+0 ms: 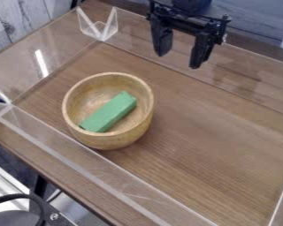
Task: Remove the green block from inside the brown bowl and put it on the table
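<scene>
item: brown bowl point(109, 110). round, light-brown wood, thick walls, pale grainy inside. stands upright on the table, left of centre in the view, near the front-left acrylic wall.

item: green block point(110, 113). small bright green bar, matte, elongated. lies inside the brown bowl, resting on the bowl's floor, its long axis running diagonally from lower left to upper right. wholly within the rim; nothing touches it from above.

item: table point(215, 150). brown wood-grain top, bare surface to the right of and behind the bowl.

item: acrylic walls point(61, 154). clear panels around the table's edges; the front-left panel runs close past the bowl, with bright reflections near the far left corner.

item: gripper point(182, 51). black, two-fingered, pointing down, at the top of the view above the far part of the table. jaws released and spread wide, nothing between them. well apart from the bowl and the block, up and to the right of both.
</scene>
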Robot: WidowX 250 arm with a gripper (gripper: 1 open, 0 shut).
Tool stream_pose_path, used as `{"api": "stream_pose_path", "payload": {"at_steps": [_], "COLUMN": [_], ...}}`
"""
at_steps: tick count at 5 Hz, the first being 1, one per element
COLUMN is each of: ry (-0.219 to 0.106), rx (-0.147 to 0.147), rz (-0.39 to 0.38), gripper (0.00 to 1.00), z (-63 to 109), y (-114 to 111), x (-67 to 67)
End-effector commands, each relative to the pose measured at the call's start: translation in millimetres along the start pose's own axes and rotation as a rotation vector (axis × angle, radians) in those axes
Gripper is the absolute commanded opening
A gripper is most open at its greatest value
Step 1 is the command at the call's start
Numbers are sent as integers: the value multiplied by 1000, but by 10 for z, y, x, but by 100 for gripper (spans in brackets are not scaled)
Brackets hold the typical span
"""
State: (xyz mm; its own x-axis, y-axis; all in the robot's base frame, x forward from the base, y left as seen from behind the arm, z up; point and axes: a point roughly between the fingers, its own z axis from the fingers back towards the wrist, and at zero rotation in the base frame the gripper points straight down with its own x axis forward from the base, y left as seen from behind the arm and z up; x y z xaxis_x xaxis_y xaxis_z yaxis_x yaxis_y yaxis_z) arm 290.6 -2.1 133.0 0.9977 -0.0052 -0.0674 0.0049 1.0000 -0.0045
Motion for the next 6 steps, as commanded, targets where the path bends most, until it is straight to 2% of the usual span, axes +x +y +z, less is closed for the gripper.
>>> {"api": "stream_pose_path", "payload": {"at_steps": [1, 2, 3, 5, 6], "ry": [16, 21, 3, -11, -6], "rx": [8, 17, 23, 28, 27], "rz": [-3, -4, 6, 28, 37], "gripper": [100, 100, 100, 100, 100], "z": [-62, -127, -185, -298, -380], "y": [109, 270, 474, 858, 924], "x": [-74, -241, -400, -532, -544]}}
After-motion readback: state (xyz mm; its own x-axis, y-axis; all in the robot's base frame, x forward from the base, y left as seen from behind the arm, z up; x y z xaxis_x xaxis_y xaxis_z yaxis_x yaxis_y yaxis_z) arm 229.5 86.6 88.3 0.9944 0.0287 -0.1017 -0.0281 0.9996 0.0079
